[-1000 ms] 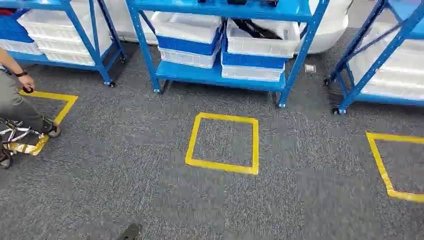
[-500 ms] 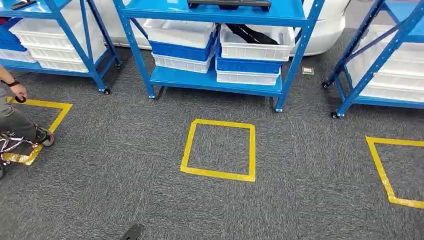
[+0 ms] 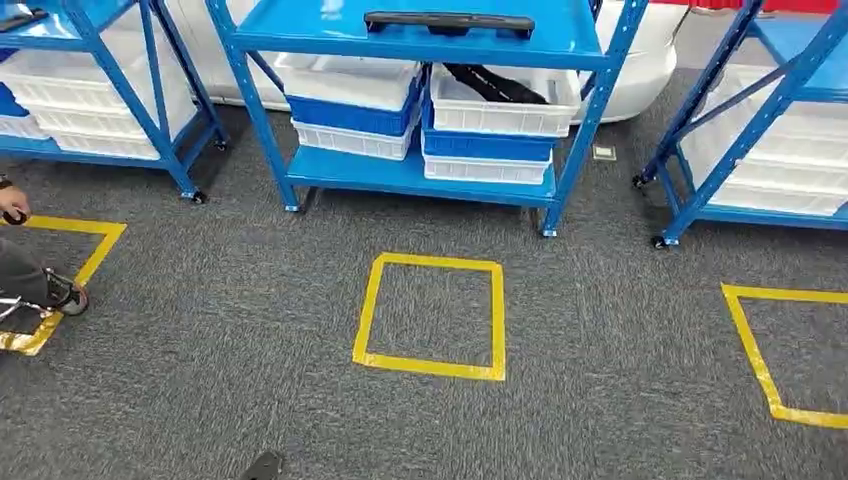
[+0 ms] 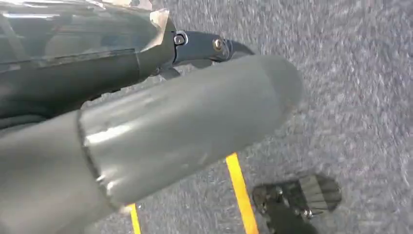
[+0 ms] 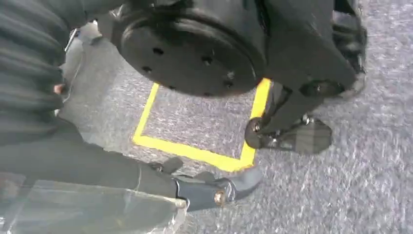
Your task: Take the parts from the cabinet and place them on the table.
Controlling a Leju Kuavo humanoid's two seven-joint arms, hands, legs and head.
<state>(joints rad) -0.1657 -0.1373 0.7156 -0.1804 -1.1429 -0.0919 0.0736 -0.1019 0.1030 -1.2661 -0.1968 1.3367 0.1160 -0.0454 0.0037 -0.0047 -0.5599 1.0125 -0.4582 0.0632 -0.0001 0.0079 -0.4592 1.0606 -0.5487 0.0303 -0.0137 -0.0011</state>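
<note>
Head view: we face the blue cabinet (image 3: pixel 420 40), its top edge cut off, a long black part (image 3: pixel 448 21) lying on the upper shelf and another black part (image 3: pixel 490 82) half hidden in a white bin (image 3: pixel 500 105). A person (image 3: pixel 25 270) is cropped at left. Wrist views show each hand hanging over grey carpet, the left hand (image 4: pixel 185 131) a blurred thumb, the right hand (image 5: pixel 122 190) partly hidden; we cannot tell their spread. Since a second ago our camera has moved, the yellow square (image 3: pixel 430 315) sliding lower in frame.
</note>
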